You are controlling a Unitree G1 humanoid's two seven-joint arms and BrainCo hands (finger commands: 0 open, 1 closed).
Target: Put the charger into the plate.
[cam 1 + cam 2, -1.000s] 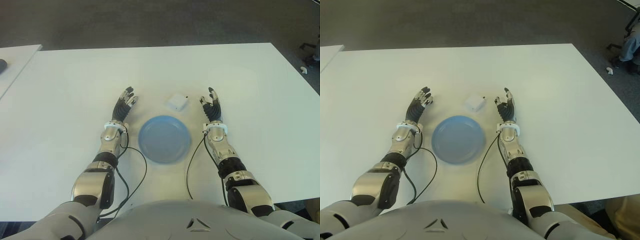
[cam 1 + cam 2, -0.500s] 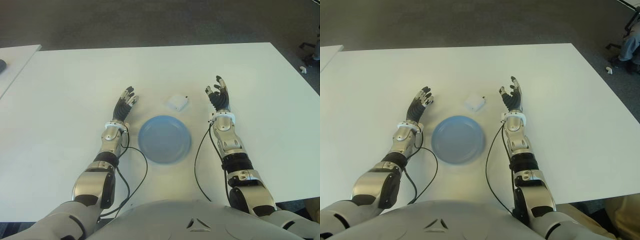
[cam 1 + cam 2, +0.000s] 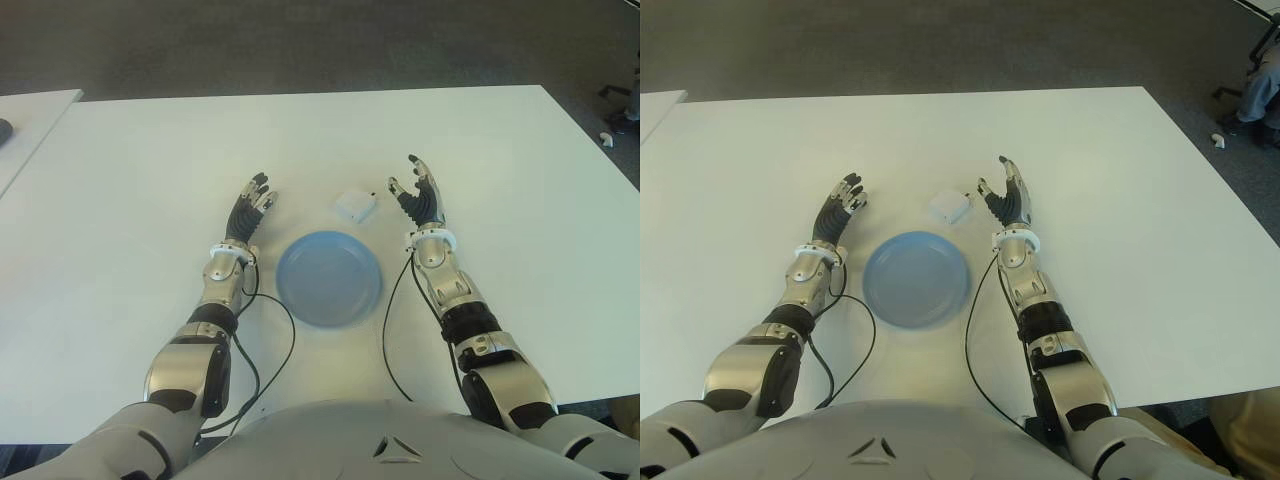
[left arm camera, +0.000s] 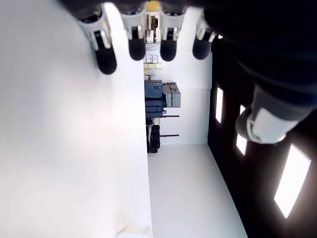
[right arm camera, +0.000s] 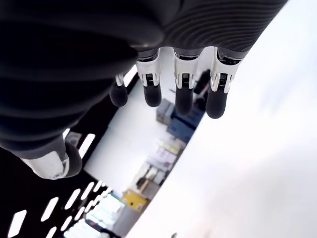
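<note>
One charger (image 3: 355, 205), one plate (image 3: 329, 277), right robot hand (image 3: 419, 196) seemingly empty

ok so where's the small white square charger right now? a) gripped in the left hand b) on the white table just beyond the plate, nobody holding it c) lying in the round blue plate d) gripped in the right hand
b: the small white square charger lies on the white table just past the round blue plate, with the open right hand beside it and the open left hand off to the plate's left.

Silver-grey segmented arms with black joint bands were noted. Black ribbed palms, dark fingertips and white wrist collars were seen on left hand (image 3: 249, 211) and right hand (image 3: 420, 197). A black cable was looped from each wrist.
</note>
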